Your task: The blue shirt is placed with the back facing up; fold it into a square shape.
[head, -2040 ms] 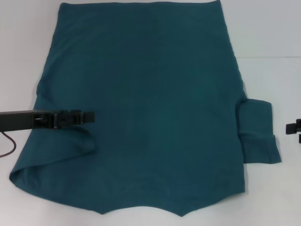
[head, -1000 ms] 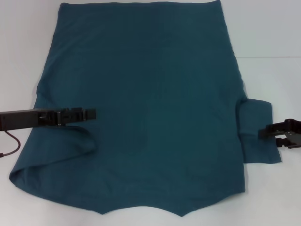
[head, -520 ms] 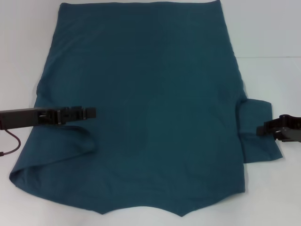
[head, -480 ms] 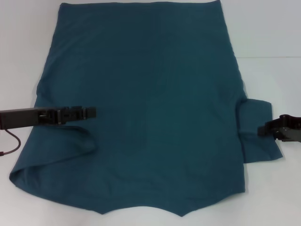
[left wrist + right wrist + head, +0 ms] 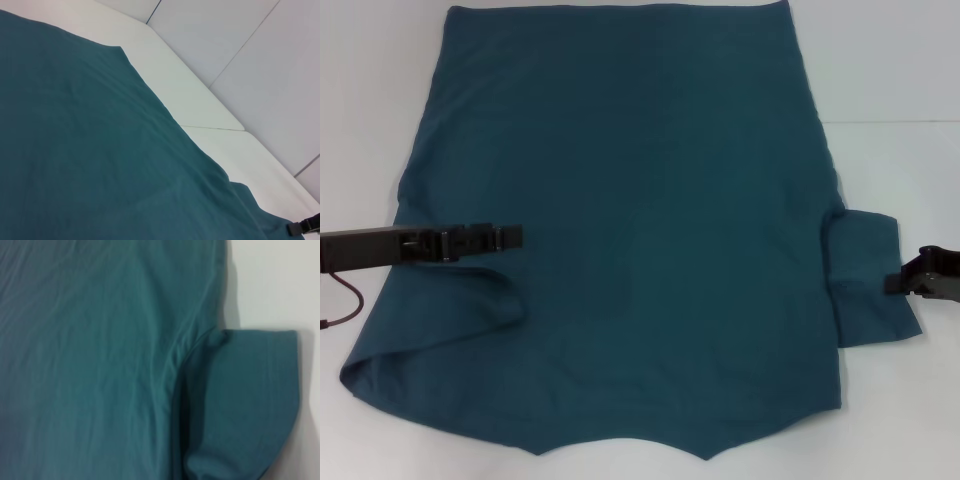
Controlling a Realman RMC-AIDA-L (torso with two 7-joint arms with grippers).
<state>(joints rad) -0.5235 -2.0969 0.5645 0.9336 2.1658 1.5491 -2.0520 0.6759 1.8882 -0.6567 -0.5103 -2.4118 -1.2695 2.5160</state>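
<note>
The blue shirt lies spread flat, plain side up, covering most of the white worktop, its hem toward twelve o'clock and its neckline toward six. The left sleeve is already turned in over the body at about eight o'clock; the right sleeve lies out flat on the worktop at three o'clock.

The left gripper reaches in from nine o'clock and sits well above the folded-in left side; I cannot tell whether it is open or pinching cloth. The right gripper is at the outer edge of the right sleeve at three o'clock, closing on the cloth.

The shirt looks like light, limp cotton: it will drape, wrinkle and drag along the worktop rather than hold a shape. The best hold is probably the outer cuff edge of the right sleeve, pinched through both layers, then carried across toward nine o'clock so that the fold falls straight along the side seam.
</note>
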